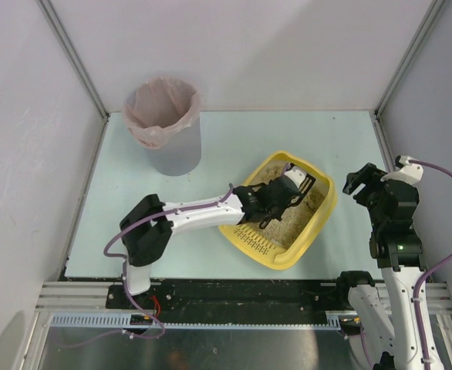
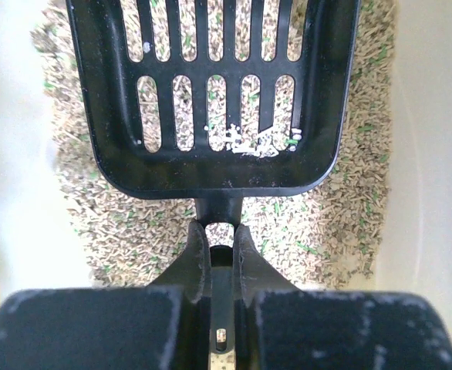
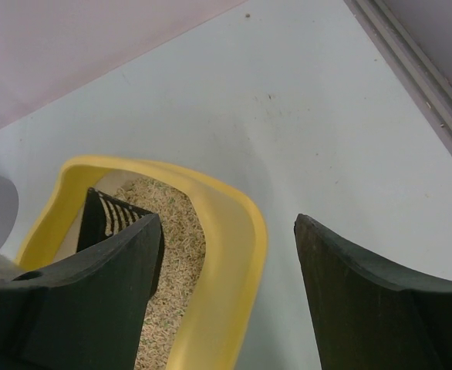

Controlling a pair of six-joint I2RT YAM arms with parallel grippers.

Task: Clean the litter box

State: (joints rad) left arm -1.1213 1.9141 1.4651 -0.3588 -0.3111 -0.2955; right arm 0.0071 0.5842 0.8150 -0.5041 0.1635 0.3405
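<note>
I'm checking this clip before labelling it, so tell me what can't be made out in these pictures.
Top view: the left pincer covers much of the black slotted plastic scoop and litter in the shallow yellow plastic litter box.
Left wrist view: the scoop's front is cut off by the top edge; white bits on it are too small to identify.
Right wrist view: the right pincer hides most of the box with its own finger.

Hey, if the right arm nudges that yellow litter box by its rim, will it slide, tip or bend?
It probably slides rather than tips: the litter box is shallow and wide, flat on the smooth table. The litter likely adds weight low down, steadying it. Its thin plastic may flex slightly under a push.
</note>
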